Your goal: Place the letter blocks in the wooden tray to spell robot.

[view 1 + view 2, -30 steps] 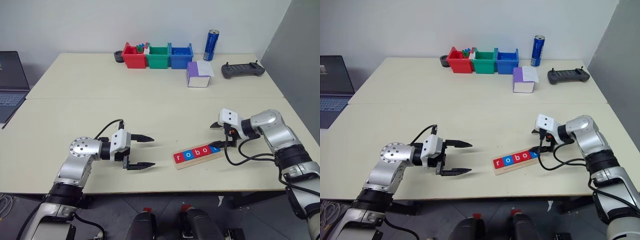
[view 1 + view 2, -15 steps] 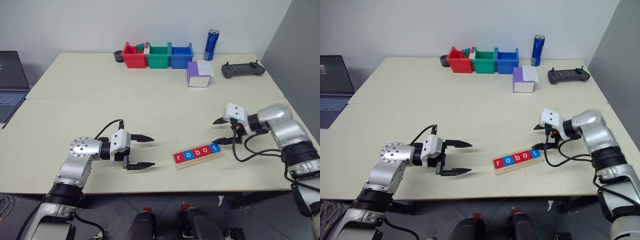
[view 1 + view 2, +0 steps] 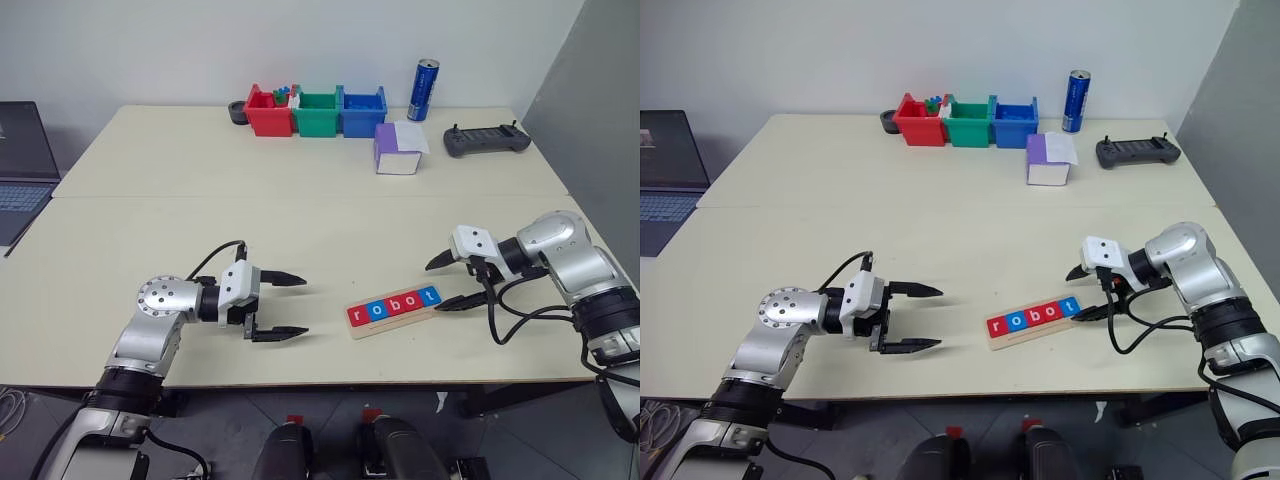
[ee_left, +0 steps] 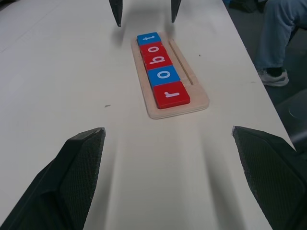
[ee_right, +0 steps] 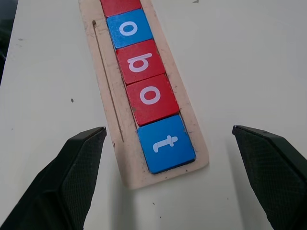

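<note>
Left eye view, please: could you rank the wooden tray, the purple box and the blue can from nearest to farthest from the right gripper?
1. The wooden tray, just beside the right gripper, toward the robot's left.
2. The purple box, farther back on the table.
3. The blue can, at the far edge, behind the box.

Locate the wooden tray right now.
The wooden tray lies near the table's front edge, between the left hand and right hand, nearer the right.
</note>
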Robot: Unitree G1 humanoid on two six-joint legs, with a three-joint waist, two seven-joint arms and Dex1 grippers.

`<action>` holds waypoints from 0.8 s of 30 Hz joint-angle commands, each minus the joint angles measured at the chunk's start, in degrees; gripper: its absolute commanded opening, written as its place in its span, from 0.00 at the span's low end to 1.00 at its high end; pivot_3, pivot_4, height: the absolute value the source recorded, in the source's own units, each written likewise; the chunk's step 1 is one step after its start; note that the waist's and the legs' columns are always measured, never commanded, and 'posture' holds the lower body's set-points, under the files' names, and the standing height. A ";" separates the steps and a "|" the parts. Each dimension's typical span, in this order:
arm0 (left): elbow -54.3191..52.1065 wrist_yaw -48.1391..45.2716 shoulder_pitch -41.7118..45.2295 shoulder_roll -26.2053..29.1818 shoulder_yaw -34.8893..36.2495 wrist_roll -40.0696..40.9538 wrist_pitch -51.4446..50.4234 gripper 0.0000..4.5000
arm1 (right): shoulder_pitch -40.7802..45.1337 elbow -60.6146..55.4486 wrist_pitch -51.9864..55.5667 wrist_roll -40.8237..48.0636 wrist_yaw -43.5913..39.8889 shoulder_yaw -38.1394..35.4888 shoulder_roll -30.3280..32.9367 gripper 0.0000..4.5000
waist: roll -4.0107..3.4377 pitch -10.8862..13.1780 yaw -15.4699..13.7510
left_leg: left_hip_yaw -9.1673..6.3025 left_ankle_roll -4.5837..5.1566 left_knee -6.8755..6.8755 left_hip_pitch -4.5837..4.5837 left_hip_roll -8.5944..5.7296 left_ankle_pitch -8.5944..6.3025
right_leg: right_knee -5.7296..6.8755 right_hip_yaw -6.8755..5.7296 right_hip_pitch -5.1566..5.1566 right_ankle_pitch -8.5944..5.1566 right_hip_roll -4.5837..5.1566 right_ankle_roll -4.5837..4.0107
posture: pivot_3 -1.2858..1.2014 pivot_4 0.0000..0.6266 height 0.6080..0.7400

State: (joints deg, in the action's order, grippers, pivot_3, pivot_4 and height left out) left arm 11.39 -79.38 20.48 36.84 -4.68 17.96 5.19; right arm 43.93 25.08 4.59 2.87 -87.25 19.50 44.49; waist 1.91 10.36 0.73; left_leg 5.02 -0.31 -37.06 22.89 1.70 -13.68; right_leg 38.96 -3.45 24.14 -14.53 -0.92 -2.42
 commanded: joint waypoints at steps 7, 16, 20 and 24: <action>-3.19 0.73 -1.17 1.12 1.80 1.22 -0.60 1.00 | 1.18 2.79 -8.10 -2.63 -3.13 2.32 -0.53 1.00 | 0.00 0.00 -0.01 | 0.00 0.00 0.00 -0.01 0.00 0.00 | 0.00 0.00 0.00 0.00 0.00 0.00 | 0.52 0.24 1.00; -4.08 1.01 -1.67 1.68 2.19 1.31 -1.28 1.00 | 2.38 6.63 -11.42 -4.31 -2.41 2.87 -2.26 1.00 | 0.00 0.00 -0.02 | 0.00 0.00 0.00 -0.04 0.01 0.00 | 0.02 0.00 -0.01 0.00 0.00 0.00 | 0.52 0.24 1.00; -4.52 1.33 -1.91 1.94 2.16 1.43 -1.47 1.00 | 2.61 7.74 -12.42 -4.95 -1.82 3.07 -3.10 1.00 | 0.00 0.00 -0.09 | 0.00 0.00 0.00 -0.02 0.01 0.00 | 0.01 0.00 -0.01 0.00 0.00 0.00 | 0.52 0.24 1.00; -5.01 1.62 -2.17 2.06 2.17 1.50 -1.69 1.00 | 2.35 8.33 -13.50 -6.10 -1.98 3.79 -3.30 1.00 | 0.00 0.00 -0.10 | 0.00 0.00 0.00 -0.02 0.01 0.00 | 0.01 0.00 -0.01 0.00 0.00 0.00 | 0.52 0.24 1.00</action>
State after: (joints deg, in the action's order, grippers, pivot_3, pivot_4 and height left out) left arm 8.42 -78.14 18.47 38.16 -4.07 18.06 3.50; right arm 45.37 33.61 -7.62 -2.39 -87.29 23.25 41.13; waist 1.91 10.35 0.63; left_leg 5.02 -0.31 -37.06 22.86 1.71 -13.68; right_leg 38.97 -3.45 24.13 -14.53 -0.92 -2.42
